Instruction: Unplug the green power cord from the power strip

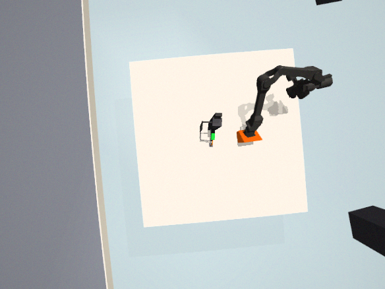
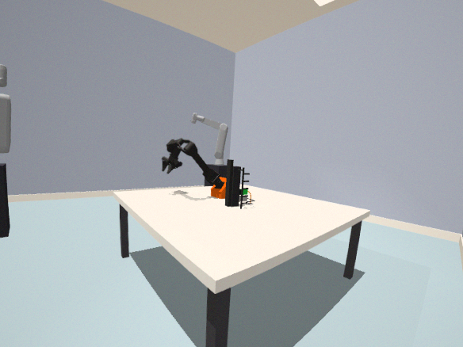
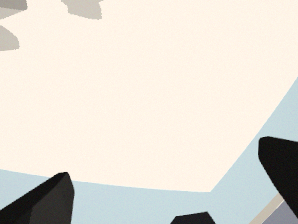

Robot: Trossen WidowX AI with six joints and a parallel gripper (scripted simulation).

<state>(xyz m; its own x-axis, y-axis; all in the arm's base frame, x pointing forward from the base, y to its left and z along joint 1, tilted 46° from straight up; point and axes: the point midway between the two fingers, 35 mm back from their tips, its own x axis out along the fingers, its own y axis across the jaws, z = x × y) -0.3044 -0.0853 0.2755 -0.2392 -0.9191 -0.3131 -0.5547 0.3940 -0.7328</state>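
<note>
A small green piece [image 1: 213,136] [image 2: 245,192], by its colour the green cord's plug, is at the dark upright structure near the middle of the table. A small grey piece [image 2: 244,198] is just below it. The views are too small to tell the power strip's outline or whether the plug sits in it. My gripper [image 1: 297,96] [image 2: 166,166] [image 3: 166,166] is open with nothing between its fingers. It hangs high above the table's edge, on the far side of my arm's base from the green piece. The wrist view shows neither plug, cord nor strip.
A tall black block [image 1: 216,122] [image 2: 232,184] and a thin black frame [image 1: 200,132] [image 2: 242,182] stand beside the green piece. A thin orange cord [image 2: 250,195] curves nearby. My orange base [image 1: 247,136] [image 2: 218,191] stands on the white table [image 1: 171,185] [image 2: 254,234]. A grey arm [image 2: 222,140] stands behind.
</note>
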